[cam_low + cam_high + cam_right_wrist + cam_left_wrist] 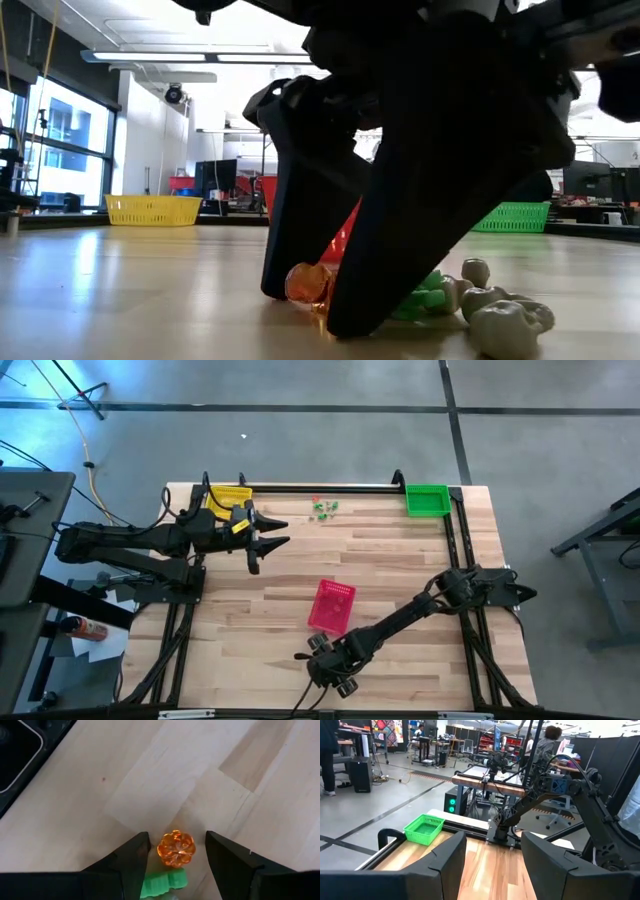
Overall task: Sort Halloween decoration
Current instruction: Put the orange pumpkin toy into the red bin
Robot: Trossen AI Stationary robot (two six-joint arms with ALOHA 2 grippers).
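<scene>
An orange pumpkin trinket lies on the table, between the two fingers of the right gripper. The fingers stand apart, one on each side of the pumpkin, and neither clearly touches it. The low view shows the same: both finger tips down at the table surface, the pumpkin in the gap between them. A green trinket lies just beside the pumpkin, on the side nearer the wrist. Pale skull-like pieces lie near the pumpkin as well.

A second cluster of green and red trinkets lies well apart from the pumpkin, by the far edge of the table. The pink basket is the nearest basket to the pumpkin. The yellow basket and green basket sit at the far corners.

Step in hand, by judgement: the right gripper is set to pick the pumpkin; the grasp is not yet made. The next move calls for bringing the fingers together on the pumpkin alone, without catching the green trinket, then lifting clear. Which basket takes it cannot be told.

The left gripper waits beside the yellow basket, fingers apart, holding nothing.
</scene>
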